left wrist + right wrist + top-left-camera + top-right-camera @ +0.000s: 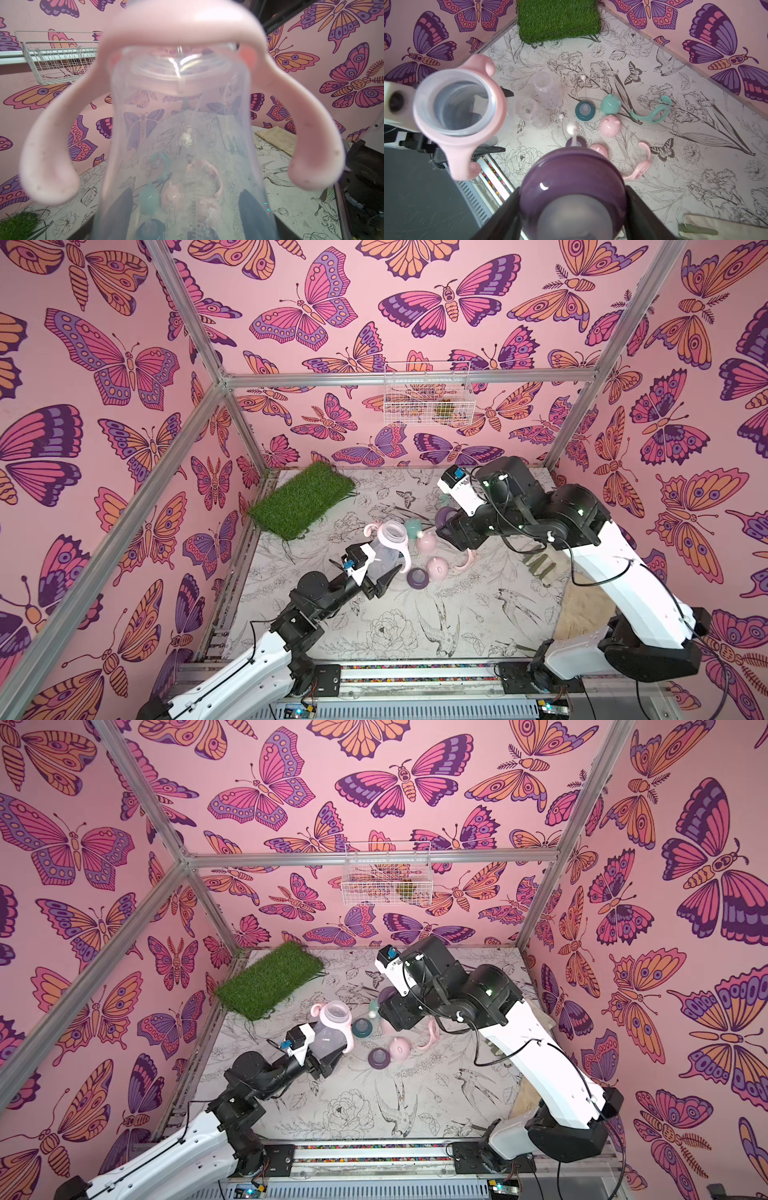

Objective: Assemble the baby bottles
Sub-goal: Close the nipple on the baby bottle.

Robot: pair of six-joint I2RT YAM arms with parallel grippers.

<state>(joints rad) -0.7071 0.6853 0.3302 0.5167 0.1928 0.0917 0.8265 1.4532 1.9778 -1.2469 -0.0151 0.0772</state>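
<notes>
Above the bench (478,614), the left pincer (380,568) is part-closed around the body of a clear bottle (388,541). The bottle is uncapped and wears a pink two-handled ring (467,145); the left wrist view shows a faint printed scale on its wall, too blurred to read. The right pincer (573,207), jaws set wide, clamps a purple nipple collar (571,176) in the air near the bottle's mouth, not touching, with a weighted straw (572,133) hanging from it. Only the right wrist view shows two bare bottles (548,89) standing on the bench beside a teal collar (585,111), teal cap (611,104) and teal ring (654,113); in both top views the held bottle covers them.
</notes>
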